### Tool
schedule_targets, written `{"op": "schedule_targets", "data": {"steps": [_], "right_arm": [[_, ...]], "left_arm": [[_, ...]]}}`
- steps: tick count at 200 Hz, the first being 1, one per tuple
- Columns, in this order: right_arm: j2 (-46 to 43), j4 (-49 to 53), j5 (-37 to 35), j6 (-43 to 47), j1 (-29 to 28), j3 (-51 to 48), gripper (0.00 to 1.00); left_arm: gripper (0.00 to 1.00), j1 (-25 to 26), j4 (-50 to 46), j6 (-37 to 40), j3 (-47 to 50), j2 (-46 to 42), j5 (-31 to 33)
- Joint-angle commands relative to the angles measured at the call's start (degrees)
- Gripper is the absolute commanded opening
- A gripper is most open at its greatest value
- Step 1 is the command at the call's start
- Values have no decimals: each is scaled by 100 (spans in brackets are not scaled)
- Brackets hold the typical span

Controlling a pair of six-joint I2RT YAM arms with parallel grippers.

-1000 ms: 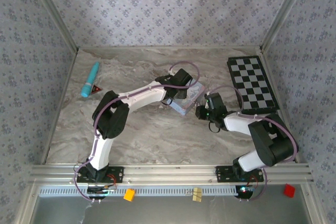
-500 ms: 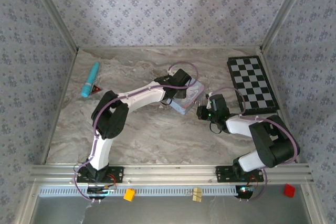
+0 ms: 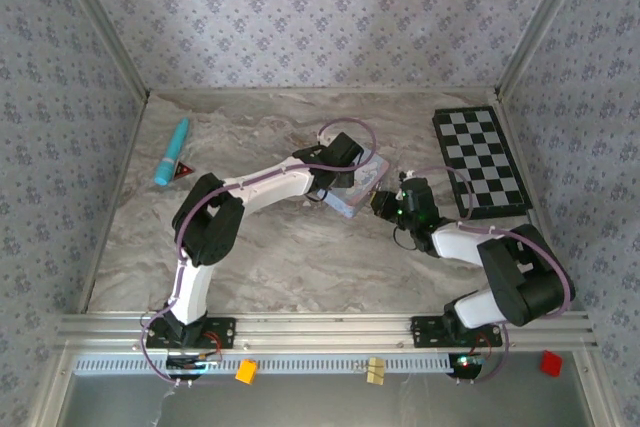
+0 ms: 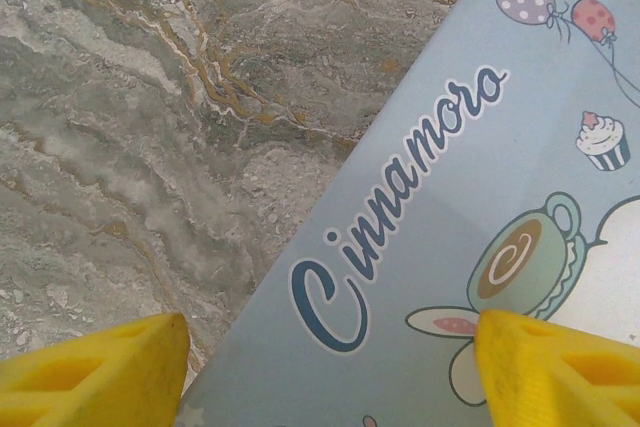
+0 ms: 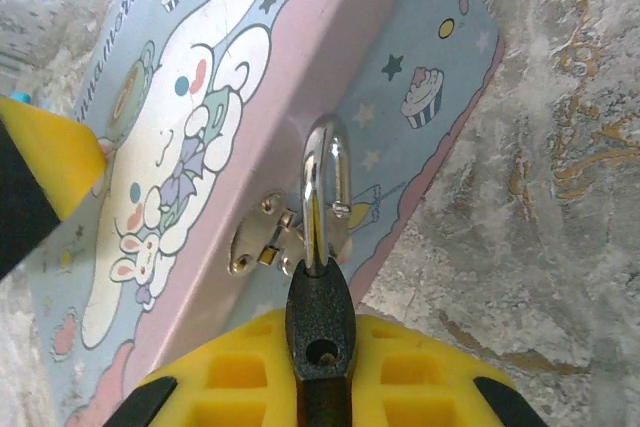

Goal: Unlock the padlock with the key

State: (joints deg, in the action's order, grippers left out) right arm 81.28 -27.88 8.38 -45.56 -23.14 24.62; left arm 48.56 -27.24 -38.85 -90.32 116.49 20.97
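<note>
The pastel blue-pink tin (image 3: 366, 183) lies mid-table. My left gripper (image 3: 340, 159) hovers over its lid and is open. In the left wrist view one yellow finger (image 4: 95, 367) is over the marble and the other over the printed lid (image 4: 450, 177). My right gripper (image 5: 320, 367) is shut on the black padlock (image 5: 320, 317) at the tin's side. The silver shackle (image 5: 322, 177) stands against the metal hasp (image 5: 262, 237). Its short leg ends free above the body, and an empty hole shows in the body's top. From above, the right gripper (image 3: 383, 203) touches the tin's right edge.
A black-and-white checkerboard (image 3: 480, 159) lies at the back right. A blue pen-like tool (image 3: 171, 151) and a small red triangle (image 3: 183, 170) sit at the far left. Patterned walls close in three sides. Bare marble lies in front of both arms.
My right gripper has moved up a little and closed on the padlock at the tin's side. The left arm has stayed over the tin.
</note>
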Motion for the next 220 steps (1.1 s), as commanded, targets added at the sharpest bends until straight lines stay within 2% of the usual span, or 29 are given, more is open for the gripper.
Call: {"op": "schedule_targets", "data": {"steps": [1,26,52,72,98,147,183,220], "right_arm": [[-50,-172,-205,-405,70,-5,0],[-258,244,-219,-262,287,-22,0],[-731,1807,-546,488,395,272,0],[-999,2647,-424,906,669,398,0],[-1114,3614,-53,1512,1071,526,0],[-1248,4101,899,1683,1192,499,0],[-1042,4415,938,1576,1223,615,0],[-651,4435,886,1506,1241,658,0]], "left_arm": [[75,27,-747,-39,284,145,9],[75,-20,-751,15,299,104,51],[75,-114,-541,202,488,-146,0],[75,-130,-147,428,808,-646,-122],[78,-219,801,514,1733,-1646,-276],[85,-545,1760,692,3442,-3340,-186],[98,-714,2163,1009,4742,-4529,481],[100,-1140,2110,1081,5720,-5506,757]]}}
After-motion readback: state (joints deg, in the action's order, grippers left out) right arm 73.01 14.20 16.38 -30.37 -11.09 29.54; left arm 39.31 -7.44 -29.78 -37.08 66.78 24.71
